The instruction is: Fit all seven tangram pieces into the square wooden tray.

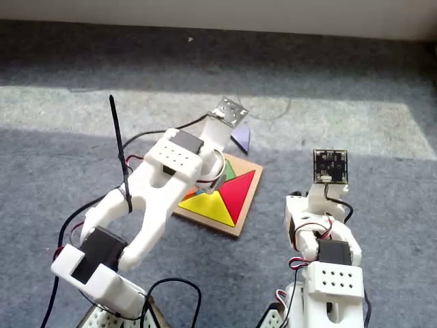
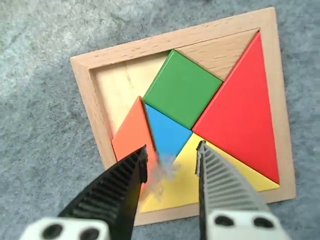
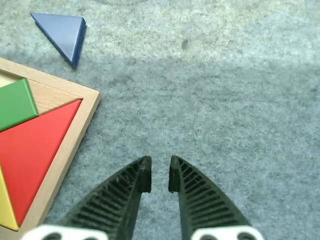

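Wooden tray (image 2: pixel 82 65) is lying flat on grey carpet (image 3: pixel 225 100), with six pieces sitting inside it. The red triangle (image 2: pixel 242 120) is filling one side along the rim, and the green square (image 2: pixel 182 87) is touching its long edge. A blue piece (image 2: pixel 167 132) is sitting against the green square, with the orange piece (image 2: pixel 132 132) just beside it by the rim; whether the orange one is seated flat, cannot tell. The yellow triangle (image 2: pixel 175 190) is lying along the rim, meeting red and blue. Bare wood is showing in the corner next to orange and green, and a small plain wood-coloured triangle is sitting between green and red. The left gripper (image 2: pixel 171 148) is hanging over the tray, above the blue-yellow seam, jaws spread and gripping nothing; a pale blur is sitting between them, identity unclear. A blue triangle (image 3: pixel 60 30) is lying on the carpet outside the tray, near its far corner. The right gripper (image 3: pixel 159 160) is hovering over bare carpet beside the tray's red side, jaws drawn nearly together with only a slit between the tips, gripping nothing
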Tool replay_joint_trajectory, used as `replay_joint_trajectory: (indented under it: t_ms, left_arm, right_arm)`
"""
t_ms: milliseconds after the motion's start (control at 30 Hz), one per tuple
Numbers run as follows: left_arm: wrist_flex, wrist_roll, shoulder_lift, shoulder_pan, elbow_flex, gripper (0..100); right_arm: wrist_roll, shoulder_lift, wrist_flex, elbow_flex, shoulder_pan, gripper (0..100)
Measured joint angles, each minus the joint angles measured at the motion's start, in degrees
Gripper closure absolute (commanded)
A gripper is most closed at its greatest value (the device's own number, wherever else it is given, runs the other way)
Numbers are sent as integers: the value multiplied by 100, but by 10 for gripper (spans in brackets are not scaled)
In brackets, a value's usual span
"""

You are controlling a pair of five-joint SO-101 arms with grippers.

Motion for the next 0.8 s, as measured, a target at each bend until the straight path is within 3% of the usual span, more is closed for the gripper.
replay_joint_trajectory:
  t_ms: [667, 800]
  left_arm:
    - [-62, 0, 0, -193, 0, 822]
    - [-70, 281, -299, -193, 0, 822]
  right_arm:
    - [0, 0, 0, 0, 0, 921]
    - [0, 0, 0, 0, 0, 921]
